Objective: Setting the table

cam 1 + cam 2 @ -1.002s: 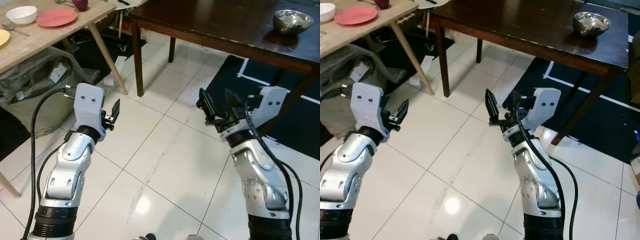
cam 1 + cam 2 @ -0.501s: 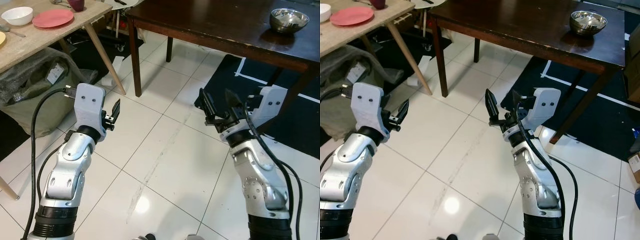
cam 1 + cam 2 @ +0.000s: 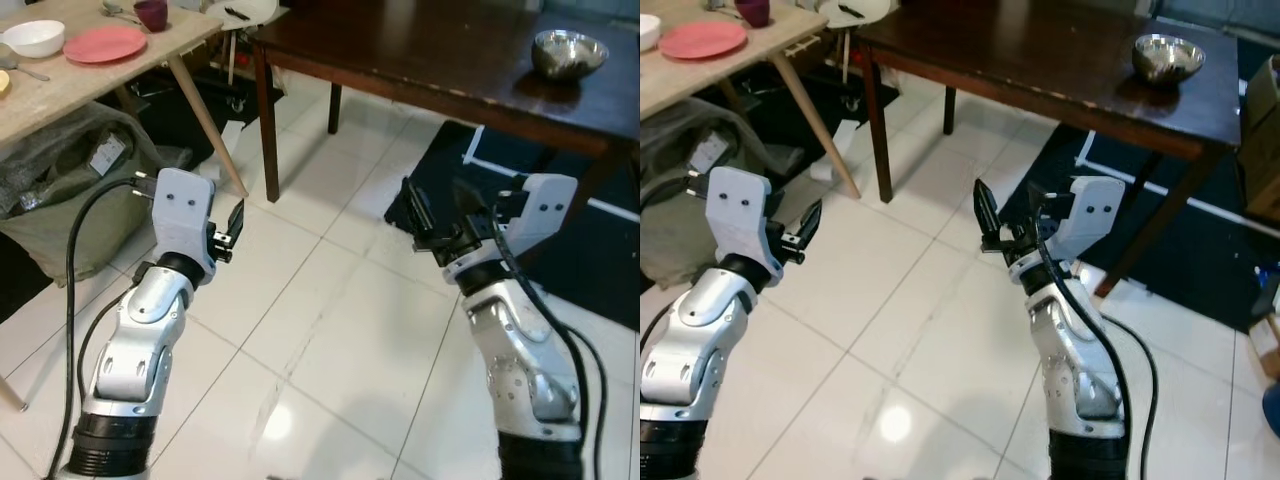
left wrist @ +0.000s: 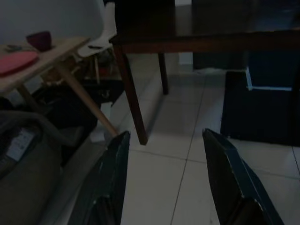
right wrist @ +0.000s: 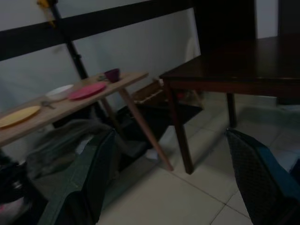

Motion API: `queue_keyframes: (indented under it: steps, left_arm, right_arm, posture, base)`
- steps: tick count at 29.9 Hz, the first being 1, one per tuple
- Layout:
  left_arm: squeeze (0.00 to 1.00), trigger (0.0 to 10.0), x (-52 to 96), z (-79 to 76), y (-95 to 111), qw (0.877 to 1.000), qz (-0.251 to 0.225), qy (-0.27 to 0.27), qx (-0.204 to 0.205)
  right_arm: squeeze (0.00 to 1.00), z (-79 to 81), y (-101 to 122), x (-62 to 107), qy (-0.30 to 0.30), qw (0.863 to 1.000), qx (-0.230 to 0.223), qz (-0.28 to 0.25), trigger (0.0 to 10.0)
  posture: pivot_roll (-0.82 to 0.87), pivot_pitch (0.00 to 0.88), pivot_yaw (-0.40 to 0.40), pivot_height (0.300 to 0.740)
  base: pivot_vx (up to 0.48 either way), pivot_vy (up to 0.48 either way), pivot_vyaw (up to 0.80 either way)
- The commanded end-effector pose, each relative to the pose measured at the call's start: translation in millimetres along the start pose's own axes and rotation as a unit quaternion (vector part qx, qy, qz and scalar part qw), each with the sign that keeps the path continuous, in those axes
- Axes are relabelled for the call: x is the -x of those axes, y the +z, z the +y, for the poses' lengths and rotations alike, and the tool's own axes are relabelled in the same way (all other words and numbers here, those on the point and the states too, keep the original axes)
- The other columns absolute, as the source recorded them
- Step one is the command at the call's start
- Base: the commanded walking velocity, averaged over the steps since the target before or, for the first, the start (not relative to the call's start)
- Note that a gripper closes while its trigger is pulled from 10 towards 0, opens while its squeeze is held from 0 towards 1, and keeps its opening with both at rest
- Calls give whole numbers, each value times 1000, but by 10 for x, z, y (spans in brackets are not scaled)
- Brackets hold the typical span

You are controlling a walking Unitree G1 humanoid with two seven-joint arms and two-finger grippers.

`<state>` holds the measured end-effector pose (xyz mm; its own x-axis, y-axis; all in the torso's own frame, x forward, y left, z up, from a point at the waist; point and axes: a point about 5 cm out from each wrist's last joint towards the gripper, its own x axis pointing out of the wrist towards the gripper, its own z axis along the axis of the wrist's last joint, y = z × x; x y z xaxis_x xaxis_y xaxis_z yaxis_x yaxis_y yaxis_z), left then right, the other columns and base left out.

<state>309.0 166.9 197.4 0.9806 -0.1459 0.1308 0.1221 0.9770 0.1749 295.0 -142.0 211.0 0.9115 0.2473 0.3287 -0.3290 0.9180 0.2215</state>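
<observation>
Nothing on either worktop has moved; your camera has merely drifted, sliding the scene slightly. The round pink plate (image 3: 104,44), white bowl (image 3: 33,38) and maroon cup (image 3: 152,13) sit on the pale wooden worktop (image 3: 60,90), left of the dark wooden worktop (image 3: 440,55) carrying the steel bowl (image 3: 568,53). Both the left gripper (image 3: 232,228) and right gripper (image 3: 440,215) hang empty, jaws apart. Turn left toward the plate and close in squarely before reaching.
</observation>
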Motion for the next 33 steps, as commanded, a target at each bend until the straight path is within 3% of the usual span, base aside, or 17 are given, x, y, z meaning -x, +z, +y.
queue_keyframes:
  steps: [1, 14, 22, 33]
  left_arm:
    - [47, 10000, -6, -53, -28, 1000, 4, -9, 2]
    - [47, 10000, -12, -48, -28, 1000, 3, -10, 1]
    - [43, 10000, -16, -42, -23, 1000, 3, -8, 3]
    - [24, 10000, -13, -47, -24, 1000, 6, -6, 6]
  right_arm:
    - [0, -63, 4, 27, -14, 1000, 2, 1, 10000]
    - [0, -58, 4, 22, -11, 1000, 3, 0, 10000]
    - [0, -8, 5, 18, 11, 1000, 7, 0, 10000]
    - [0, 37, 2, 16, 32, 999, 7, 2, 10000]
  posture:
    - [-92, 25, 50, 740]
    - [-89, 23, 52, 740]
    - [-87, 20, 52, 740]
    - [-83, 16, 47, 740]
  base:
    - [480, 0, 0]
    - [456, 0, 0]
    - [386, 0, 750]
    - [0, 0, 765]
